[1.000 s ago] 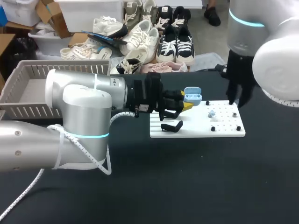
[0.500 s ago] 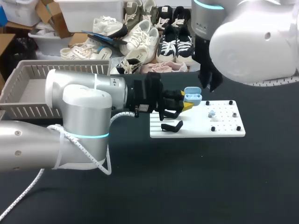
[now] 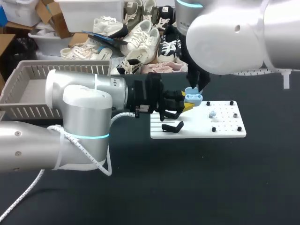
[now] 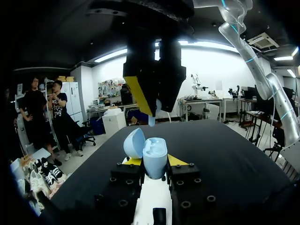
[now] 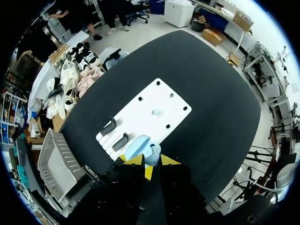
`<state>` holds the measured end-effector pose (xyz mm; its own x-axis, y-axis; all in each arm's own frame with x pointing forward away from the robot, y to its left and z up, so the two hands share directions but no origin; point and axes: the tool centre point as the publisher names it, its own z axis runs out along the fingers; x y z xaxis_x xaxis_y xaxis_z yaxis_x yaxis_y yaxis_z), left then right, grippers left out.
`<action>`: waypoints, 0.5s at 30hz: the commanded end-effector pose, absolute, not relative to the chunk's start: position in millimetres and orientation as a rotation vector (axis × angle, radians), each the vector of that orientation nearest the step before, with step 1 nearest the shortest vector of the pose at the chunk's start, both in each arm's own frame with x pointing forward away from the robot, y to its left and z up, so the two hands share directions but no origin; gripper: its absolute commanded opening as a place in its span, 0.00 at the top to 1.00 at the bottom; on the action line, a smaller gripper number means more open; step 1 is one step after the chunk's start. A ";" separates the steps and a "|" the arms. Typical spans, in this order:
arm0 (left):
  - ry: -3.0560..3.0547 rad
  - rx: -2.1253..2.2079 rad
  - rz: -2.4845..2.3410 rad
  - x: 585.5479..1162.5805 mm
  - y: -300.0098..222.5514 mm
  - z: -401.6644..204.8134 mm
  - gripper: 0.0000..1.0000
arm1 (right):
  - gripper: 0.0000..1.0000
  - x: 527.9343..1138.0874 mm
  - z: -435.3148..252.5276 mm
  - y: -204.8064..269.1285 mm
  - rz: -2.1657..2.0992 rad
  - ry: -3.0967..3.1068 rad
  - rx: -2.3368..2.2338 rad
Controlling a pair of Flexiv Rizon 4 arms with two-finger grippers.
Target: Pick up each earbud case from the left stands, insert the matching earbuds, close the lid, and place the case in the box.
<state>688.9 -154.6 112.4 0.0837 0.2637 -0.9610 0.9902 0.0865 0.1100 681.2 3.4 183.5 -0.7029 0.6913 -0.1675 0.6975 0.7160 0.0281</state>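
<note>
left jaws: clamped on rounded blue case (image 4: 154,157), lid open | right jaws: pinching pale earbud (image 4: 153,119)

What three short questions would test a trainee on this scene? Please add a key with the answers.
1. True or false: the lid of the earbud case is closed.
2. Which one holds the case? A) the left gripper B) the right gripper C) neither
3. Fill in the missing word: the right gripper hangs directly ___ the case.
Key: 1. False, the lid stands open. 2. A, its fingers press the case from both sides. 3. above
</note>
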 end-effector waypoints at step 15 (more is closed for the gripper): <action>1.368 1.363 -0.925 688.1 -154.2 112.0 1.00 | 1.00 674.9 173.8 3.1 0.055 2.750 1.110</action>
<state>688.9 -154.6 112.4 0.0837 0.2638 -0.9609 0.9902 0.0865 0.1100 681.8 6.3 176.7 -0.7087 0.6908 -0.1435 0.6883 0.7216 0.0742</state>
